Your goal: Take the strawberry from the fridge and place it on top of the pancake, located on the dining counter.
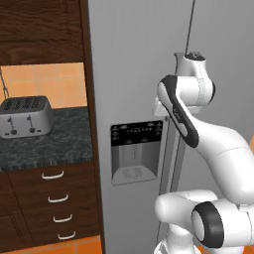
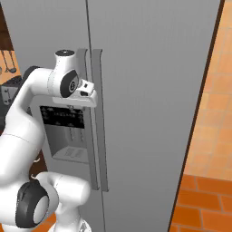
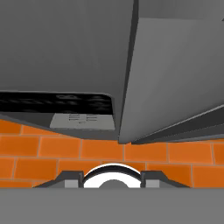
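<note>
Well, I read this as the very first step, getting the fridge (image 1: pixel 134 59) open. In both base views its two doors look shut, so the strawberry should be somewhere behind them, hidden from me. I cannot say which side or shelf.

The arm is raised with the end effector (image 2: pixel 89 92) up against the front of the fridge. It sits just beside the left-hand handle (image 2: pixel 85 136), above the dispenser panel (image 1: pixel 136 151). I cannot tell whether it is released or clenched. From the right base view the fingers are tucked against the handle area, and the hand view looks down the door faces to the orange tiled floor (image 3: pixel 65 148) without settling it. I also cannot confirm that it touches the handle.

As I judge it, the next move is to get the fingers squarely around one handle and clamp. Then comes a pull along the door's arc rather than straight back, so the grip does not slip off the long bar.

Counting what I see:
- One fridge with two doors.
- Two long grey handles standing side by side at the seam.
- One dispenser panel.
- One toaster (image 1: pixel 26 116) on the black-topped table (image 1: pixel 59 144) to the left.
- Four white drawer pulls (image 1: pixel 53 174) stacked below it.
</note>
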Robot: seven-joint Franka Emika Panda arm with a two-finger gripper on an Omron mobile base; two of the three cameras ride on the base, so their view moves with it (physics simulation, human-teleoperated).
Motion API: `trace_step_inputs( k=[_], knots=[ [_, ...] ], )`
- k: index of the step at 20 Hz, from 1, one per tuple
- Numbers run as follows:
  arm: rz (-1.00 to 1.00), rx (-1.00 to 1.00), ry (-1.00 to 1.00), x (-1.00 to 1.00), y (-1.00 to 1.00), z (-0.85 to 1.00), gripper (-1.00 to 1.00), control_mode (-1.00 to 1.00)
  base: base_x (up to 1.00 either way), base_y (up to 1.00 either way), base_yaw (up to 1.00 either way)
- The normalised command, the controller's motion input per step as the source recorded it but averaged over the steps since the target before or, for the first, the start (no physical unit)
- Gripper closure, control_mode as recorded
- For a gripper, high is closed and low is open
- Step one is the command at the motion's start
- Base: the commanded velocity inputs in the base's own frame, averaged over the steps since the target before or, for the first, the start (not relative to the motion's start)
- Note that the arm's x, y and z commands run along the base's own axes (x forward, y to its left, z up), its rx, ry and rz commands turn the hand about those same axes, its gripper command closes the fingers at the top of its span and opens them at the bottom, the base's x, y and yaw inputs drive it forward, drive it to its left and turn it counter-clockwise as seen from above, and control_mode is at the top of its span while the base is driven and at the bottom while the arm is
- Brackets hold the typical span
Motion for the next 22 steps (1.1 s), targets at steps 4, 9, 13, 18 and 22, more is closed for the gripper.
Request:
trace_step_inputs(
  k=[4, 9, 13, 18, 22],
  knots=[
    [0.00, 0.00, 0.00, 0.00, 0.00, 0.00, -1.00, 1.00, 0.00, 0.00, 0.00],
    [0.00, 0.00, 0.00, 0.00, 0.00, 0.00, -1.00, 1.00, 0.00, -0.04, -0.01],
    [0.00, 0.00, 0.00, 0.00, 0.00, 0.00, -1.00, 1.00, -0.01, -0.36, -0.03],
    [0.00, 0.00, 0.00, 0.00, 0.00, 0.00, -1.00, 1.00, 0.00, -0.35, -0.07],
    [0.00, 0.00, 0.00, 0.00, 0.00, 0.00, -1.00, 1.00, 0.00, -0.11, -0.08]
  ],
)
